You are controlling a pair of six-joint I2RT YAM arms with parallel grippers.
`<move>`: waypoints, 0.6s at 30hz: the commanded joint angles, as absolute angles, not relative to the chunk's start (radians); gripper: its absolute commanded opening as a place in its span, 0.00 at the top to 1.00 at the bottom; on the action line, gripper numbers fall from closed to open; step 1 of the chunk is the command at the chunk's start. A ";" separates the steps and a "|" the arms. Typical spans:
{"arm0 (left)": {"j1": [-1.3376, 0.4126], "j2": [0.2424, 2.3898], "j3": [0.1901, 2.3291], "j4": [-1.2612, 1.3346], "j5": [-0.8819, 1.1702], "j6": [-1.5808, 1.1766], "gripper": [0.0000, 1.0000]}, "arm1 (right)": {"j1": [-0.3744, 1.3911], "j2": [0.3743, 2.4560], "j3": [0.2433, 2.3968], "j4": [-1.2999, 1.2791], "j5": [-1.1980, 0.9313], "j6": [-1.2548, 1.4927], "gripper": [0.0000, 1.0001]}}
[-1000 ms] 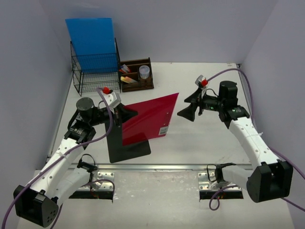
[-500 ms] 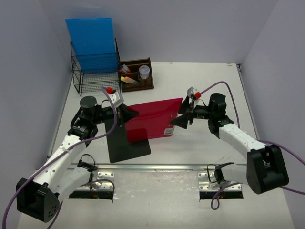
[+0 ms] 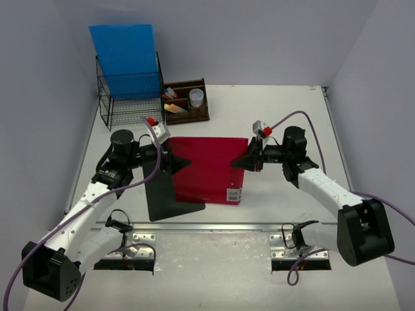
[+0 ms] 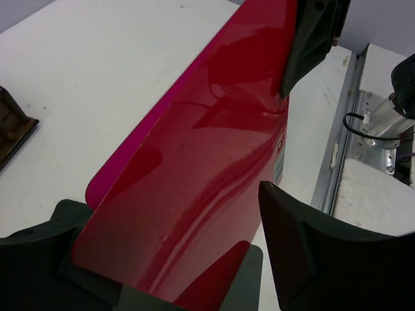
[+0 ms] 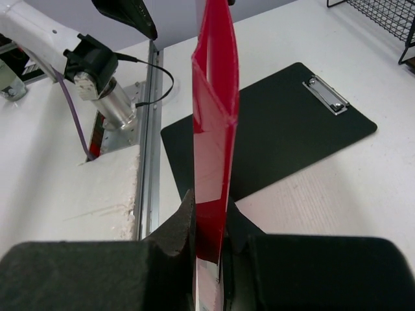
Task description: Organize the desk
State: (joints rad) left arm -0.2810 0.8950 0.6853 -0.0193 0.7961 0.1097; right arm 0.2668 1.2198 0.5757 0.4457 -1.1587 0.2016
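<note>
1. Jaws of our right gripper (image 3: pixel 238 162) are closed tight on the right edge of the red folder (image 3: pixel 211 170).
2. Our left gripper (image 3: pixel 185 162) stands open, its fingers spread around the folder's opposite edge.
3. We see the white desk (image 3: pixel 285 116) beneath, with a black clipboard (image 3: pixel 165 197) lying flat on it below the folder.

The folder (image 3: pixel 211 170) is red, clipboard (image 3: pixel 161 197) black, desk (image 3: pixel 285 116) white, organizer (image 3: pixel 194 116) brown.

Top view: high above near edge, looking down over whole desk (image 3: pixel 285 110). Left wrist view: very close, along red folder (image 4: pixel 194 162), metal rail (image 4: pixel 334 149) at right. Right wrist view: very close, folder edge-on at centre, black clipboard (image 5: pixel 272 129) behind. All three share folder.
</note>
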 commanded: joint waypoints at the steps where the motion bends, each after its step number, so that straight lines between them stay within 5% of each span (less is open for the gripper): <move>1: -0.281 0.823 0.840 -0.167 0.700 0.268 0.15 | 0.270 1.165 0.664 0.354 -1.215 0.102 1.00; 10: -0.282 1.022 1.362 -0.837 0.873 0.788 0.13 | 0.274 1.139 0.677 0.292 -1.217 0.022 1.00; 18: -0.503 1.279 1.681 -1.093 0.643 0.840 0.26 | 0.312 1.133 0.695 0.227 -1.184 -0.084 1.00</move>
State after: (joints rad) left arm -0.3458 1.1803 1.6173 -0.8915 0.7621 0.7510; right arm 0.2924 1.1560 0.6328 0.2298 -1.1820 -0.0124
